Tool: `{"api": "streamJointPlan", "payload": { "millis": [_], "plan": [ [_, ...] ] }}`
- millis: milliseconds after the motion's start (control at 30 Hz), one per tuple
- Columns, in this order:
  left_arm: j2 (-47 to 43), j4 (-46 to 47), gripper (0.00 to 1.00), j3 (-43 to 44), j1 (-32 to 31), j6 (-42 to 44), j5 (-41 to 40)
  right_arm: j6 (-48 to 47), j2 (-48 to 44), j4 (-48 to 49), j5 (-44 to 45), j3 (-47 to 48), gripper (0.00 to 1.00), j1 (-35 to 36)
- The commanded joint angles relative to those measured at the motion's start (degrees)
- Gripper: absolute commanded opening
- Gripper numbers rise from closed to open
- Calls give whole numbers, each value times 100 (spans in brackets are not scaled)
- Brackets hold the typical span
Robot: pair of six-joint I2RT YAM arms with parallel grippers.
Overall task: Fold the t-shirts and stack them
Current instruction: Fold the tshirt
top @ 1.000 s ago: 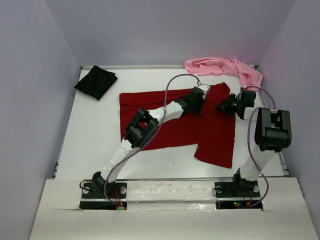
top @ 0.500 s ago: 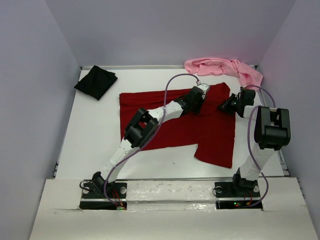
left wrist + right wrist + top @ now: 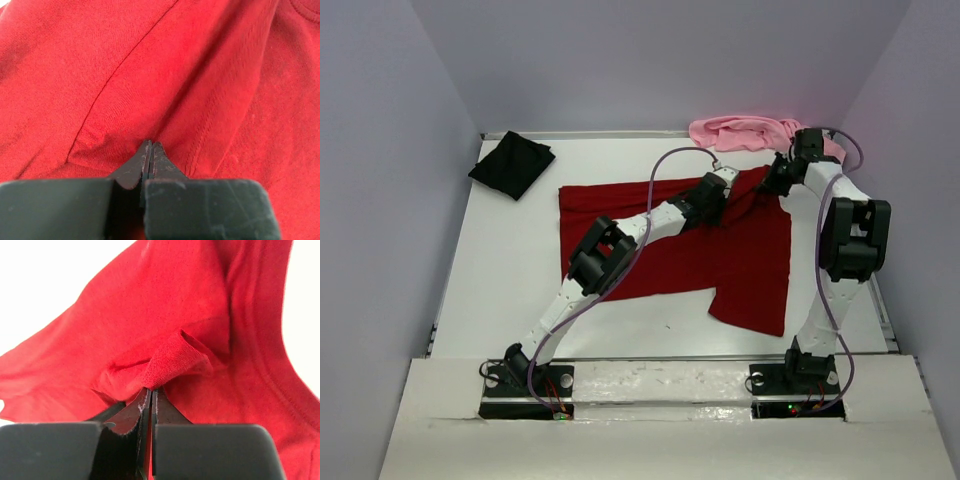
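The dark red t-shirt point(image 3: 670, 255) lies spread on the white table, with a sleeve hanging toward the front right. My left gripper point(image 3: 716, 203) is shut, pinching a fold of its cloth point(image 3: 130, 100) near the far edge. My right gripper point(image 3: 777, 182) is shut on the shirt's far right part, and a bunched hem point(image 3: 175, 360) sticks out of its jaws, lifted off the table. The black t-shirt point(image 3: 512, 164) sits folded at the back left. The light pink t-shirt point(image 3: 745, 131) lies crumpled at the back right, just behind the right gripper.
Bare white table point(image 3: 510, 290) shows left of and in front of the red shirt. Grey walls close in the back and both sides. Both arm bases point(image 3: 660, 385) sit on the near edge.
The right gripper has shut on the red shirt's far right part and carried it back and up toward the pink shirt. The left gripper has stayed in place.
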Motion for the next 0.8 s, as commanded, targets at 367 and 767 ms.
{"api": "streamJointPlan", "payload": {
  "millis": [367, 767],
  "plan": [
    [-275, -187, 2, 32, 57, 81, -46, -805, 368, -3063, 2231, 897, 4, 830],
    [-327, -222, 2, 6, 48, 81, -11, -779, 518, -3540, 3295, 1047, 29, 1200]
  ]
}}
